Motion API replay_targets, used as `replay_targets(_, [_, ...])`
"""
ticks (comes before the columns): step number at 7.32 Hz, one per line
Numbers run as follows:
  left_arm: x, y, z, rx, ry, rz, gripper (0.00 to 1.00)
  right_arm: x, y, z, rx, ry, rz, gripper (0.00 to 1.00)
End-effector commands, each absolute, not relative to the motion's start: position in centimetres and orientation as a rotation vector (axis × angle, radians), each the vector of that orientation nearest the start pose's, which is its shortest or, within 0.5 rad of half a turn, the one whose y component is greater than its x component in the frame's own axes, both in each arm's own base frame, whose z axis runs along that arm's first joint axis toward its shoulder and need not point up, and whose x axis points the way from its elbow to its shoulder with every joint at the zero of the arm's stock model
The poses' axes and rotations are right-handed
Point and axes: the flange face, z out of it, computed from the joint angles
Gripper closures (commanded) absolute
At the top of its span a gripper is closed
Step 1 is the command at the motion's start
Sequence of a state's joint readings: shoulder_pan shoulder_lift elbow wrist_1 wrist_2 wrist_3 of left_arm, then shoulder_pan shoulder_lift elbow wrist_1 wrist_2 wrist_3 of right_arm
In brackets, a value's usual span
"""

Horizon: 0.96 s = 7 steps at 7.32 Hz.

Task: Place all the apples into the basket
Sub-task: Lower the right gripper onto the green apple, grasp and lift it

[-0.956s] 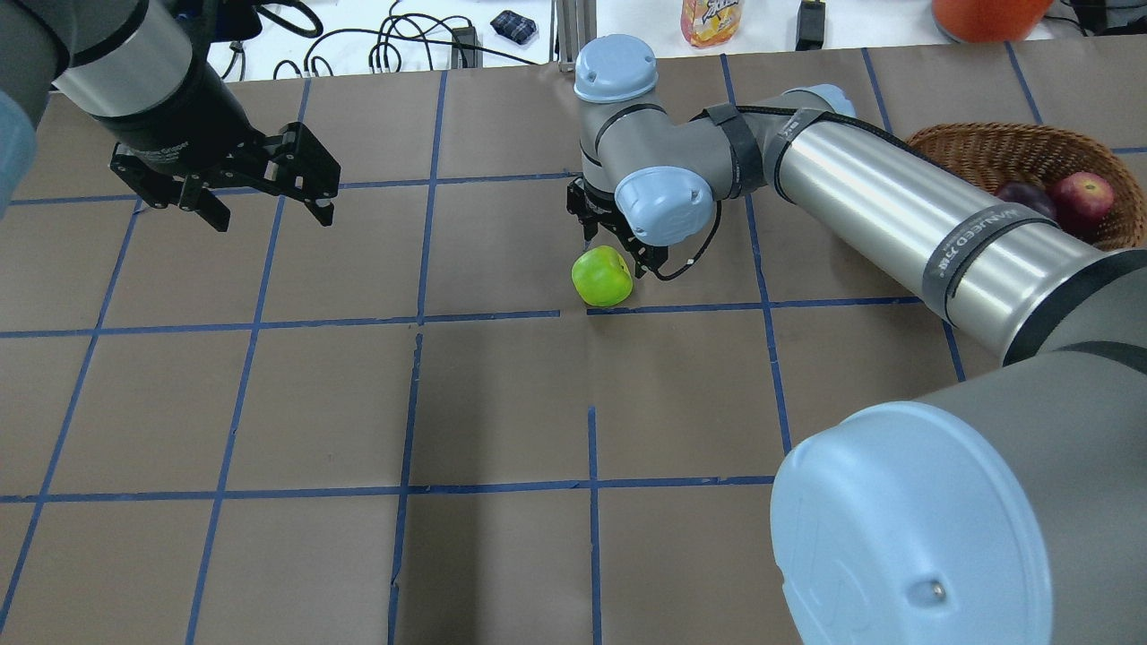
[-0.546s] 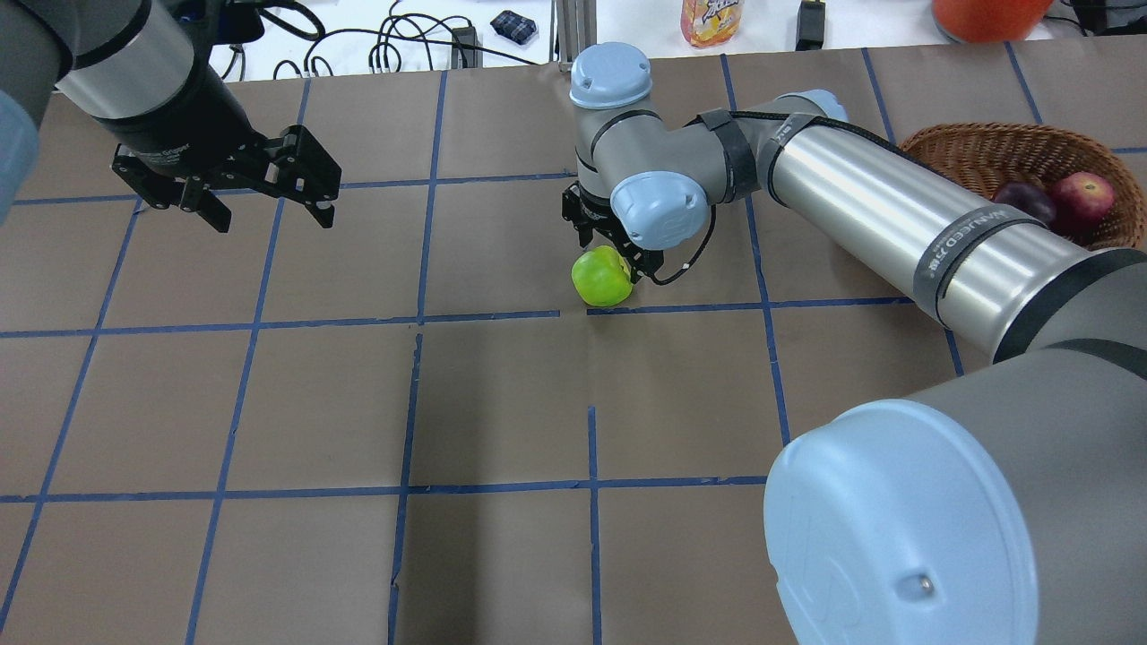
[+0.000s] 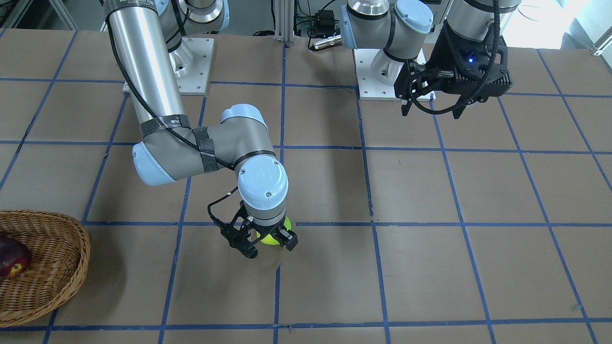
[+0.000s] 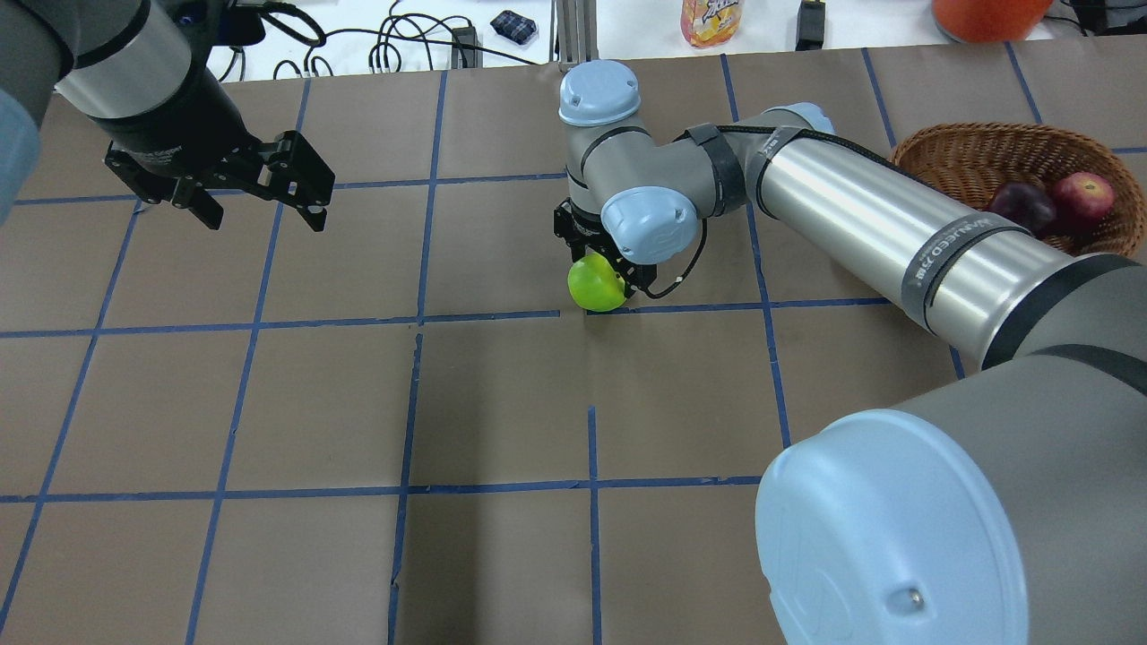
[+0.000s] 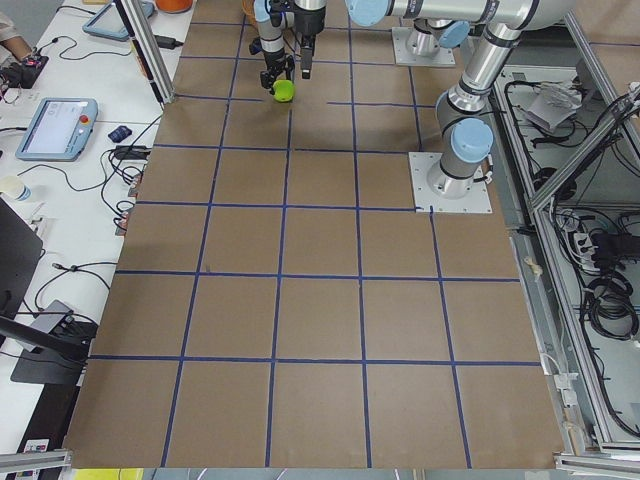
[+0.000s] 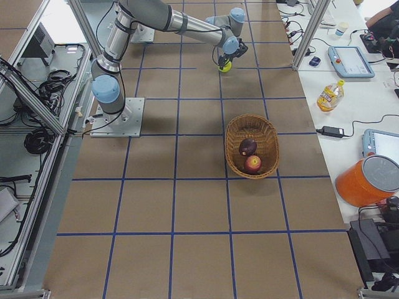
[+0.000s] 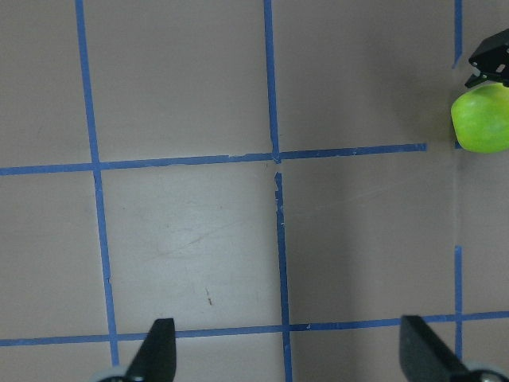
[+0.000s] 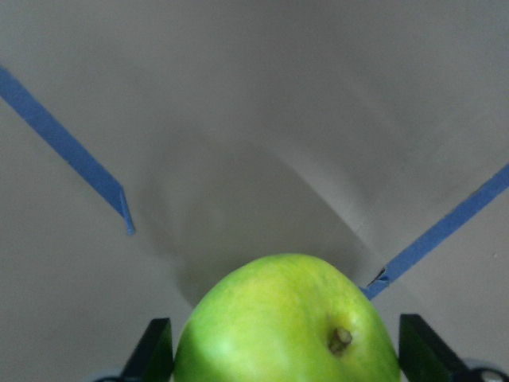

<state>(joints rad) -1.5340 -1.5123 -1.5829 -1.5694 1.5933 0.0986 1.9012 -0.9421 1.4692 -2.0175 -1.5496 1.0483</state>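
Note:
The lime-green apple [image 4: 591, 288] lies on the brown table near a blue tape line, also seen in the front view [image 3: 273, 238]. My right gripper [image 4: 599, 267] is open and lowered over it, a finger on each side; in the right wrist view the apple [image 8: 286, 326] sits between the fingertips [image 8: 155, 350]. The dark purple apple [image 4: 1026, 204] and the red apple [image 4: 1082, 197] lie in the wicker basket [image 4: 977, 139] at the right. My left gripper [image 4: 263, 215] is open and empty, held above the table at the far left.
The right arm's long silver link [image 4: 878, 224] stretches between the basket and the green apple. Cables, a bottle [image 4: 711, 20] and an orange container [image 4: 986, 16] lie beyond the table's far edge.
My right gripper has come down and slightly left, so its fingers now straddle the green apple. The left gripper has barely shifted.

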Motion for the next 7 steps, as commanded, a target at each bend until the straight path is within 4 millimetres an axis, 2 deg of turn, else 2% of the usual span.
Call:
replay_targets(1, [-11.3,-47.7,50.8,0.104,3.107,-0.063,0.00,35.3,-59.5,19.9,1.108,2.958,0.153,0.07])
replay_targets(2, [-11.3,-47.8,50.7,0.106,3.107,-0.056,0.00,35.6,-59.6,20.1,1.097,2.928,0.181,0.50])
replay_targets(3, [-11.3,-47.9,50.7,0.104,3.106,-0.061,0.00,35.6,-59.7,20.4,1.080,2.926,0.177,0.99])
replay_targets(5, [-11.3,-48.0,50.6,0.106,3.106,-0.056,0.00,35.3,-60.3,21.8,1.074,2.913,0.149,1.00])
replay_targets(6, [-11.3,-47.8,50.8,0.106,3.105,-0.063,0.00,34.5,-60.4,24.8,1.081,2.885,0.109,1.00])
replay_targets(7, [-11.3,-47.6,50.9,0.106,3.105,-0.063,0.00,33.2,-60.8,26.7,1.087,2.884,0.085,1.00])
